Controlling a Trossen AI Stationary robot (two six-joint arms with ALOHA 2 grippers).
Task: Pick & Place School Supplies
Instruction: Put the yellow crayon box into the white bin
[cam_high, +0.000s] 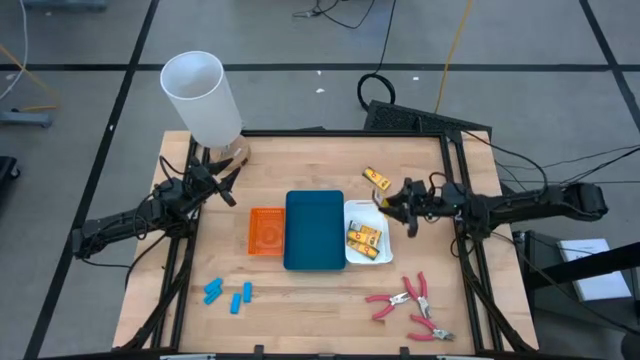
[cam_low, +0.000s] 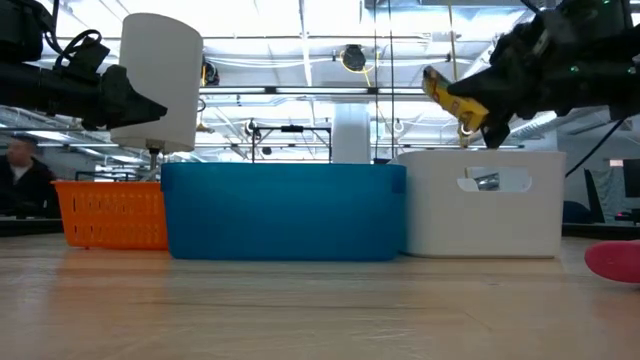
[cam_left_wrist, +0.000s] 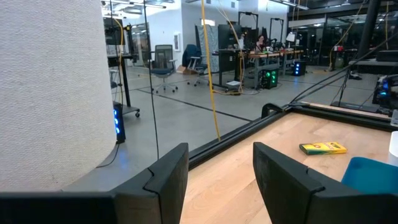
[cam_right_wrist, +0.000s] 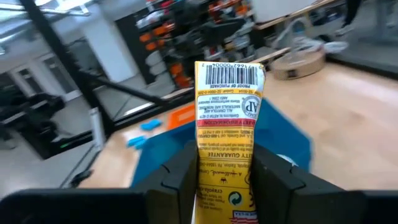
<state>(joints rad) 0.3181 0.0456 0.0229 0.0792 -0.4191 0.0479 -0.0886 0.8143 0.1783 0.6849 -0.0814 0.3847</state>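
Right end effector (cam_right_wrist: 221, 180) clamped on yellow packet (cam_right_wrist: 227, 130), above white tray (cam_high: 352, 212).

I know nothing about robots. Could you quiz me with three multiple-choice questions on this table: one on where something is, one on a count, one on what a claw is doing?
1. Where do the pliers lie?
A. in the blue tray
B. on the bare table
C. in the orange tray

2. How many little blue pieces lie on the table?
A. one
B. four
C. six

3. What is the right gripper doing?
A. holding a yellow packet
B. hanging empty
C. gripping the white tube

Answers: 1 B, they lie on the wood past the white tray. 2 B, the high view shows four. 3 A, its fingers clamp the packet's sides.
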